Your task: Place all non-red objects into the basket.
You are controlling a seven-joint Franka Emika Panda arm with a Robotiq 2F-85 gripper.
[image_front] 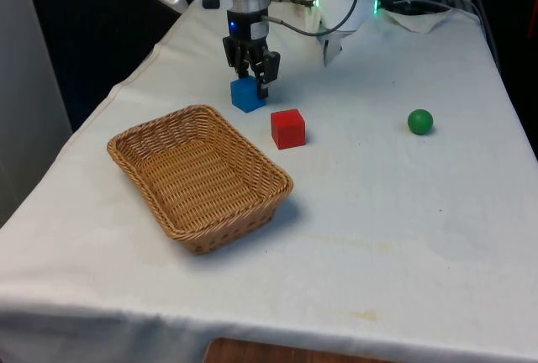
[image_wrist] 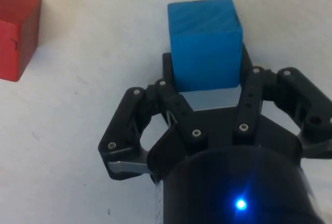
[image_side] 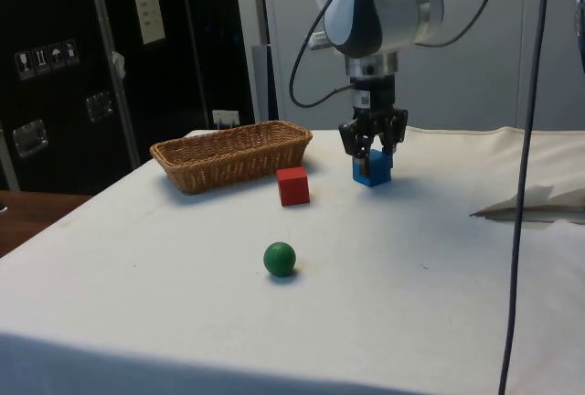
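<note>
— Basket (image_front: 200, 180) first, since it's the biggest thing on the worktop (image_front: 403, 228): one wicker basket, empty, sitting towards the front view's left. Do you see where the arm is?

— Yes. The gripper (image_front: 254, 78) is down over the blue cube (image_front: 246, 94), just beyond the basket's far corner. The wrist view puts the blue cube (image_wrist: 205, 42) right between the fingers (image_wrist: 176, 102), which sit narrow against its two sides. I'd say they are holding it or a touch from it; the cube looks to be resting on the cloth.

— So the grasp is the step in hand. What makes it go well?

— A square, centred hold, by my reckoning, and a straight lift high enough to clear the basket's rim before swinging across. The red cube (image_front: 287, 128) stands near the blue one, between it and nothing that matters, but a sideways drag could knock it. Release low inside the basket so the cube doesn't bounce out.

— And the count?

— One basket, one red cube, one blue cube, one green ball (image_front: 420, 121). The ball lies well apart, off towards the front view's right. Two non-red things to move, neither in the basket yet; the red cube stays put.
</note>
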